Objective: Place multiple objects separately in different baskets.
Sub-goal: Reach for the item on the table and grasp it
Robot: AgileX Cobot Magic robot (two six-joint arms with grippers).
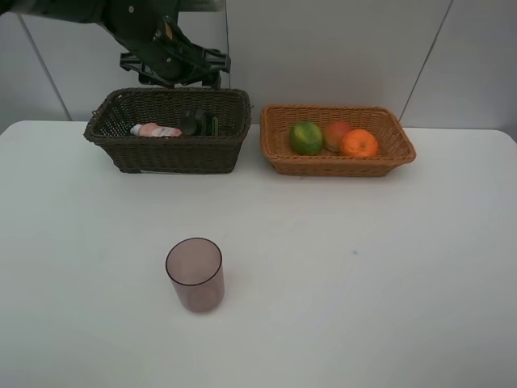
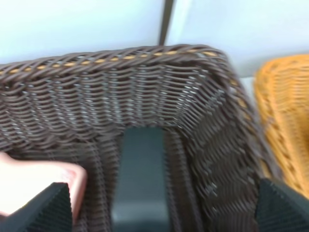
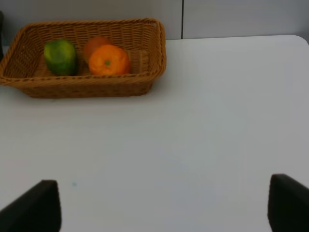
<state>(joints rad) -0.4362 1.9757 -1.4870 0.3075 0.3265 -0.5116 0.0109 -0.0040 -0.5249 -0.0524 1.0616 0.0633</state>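
Where the left gripper (image 2: 157, 212) is cropped to spread, empty fingertips over the dark basket (image 2: 212, 121), the cup (image 1: 195, 274) is shown only overhead.

Deep basket (image 1: 170, 153): near the counter's (image 1: 363, 275) back edge, left of middle.
Shallow basket (image 1: 337, 162): just right of it, same back edge.
In deep basket: capped bottle (image 1: 155, 130), second bottle (image 1: 196, 123) to its right.
In shallow basket: lime (image 1: 306, 137), round fruit (image 1: 334, 133), orange (image 1: 359, 143), left to right.
Cup (image 1: 195, 275): upright, alone nearer the front edge, left of middle.
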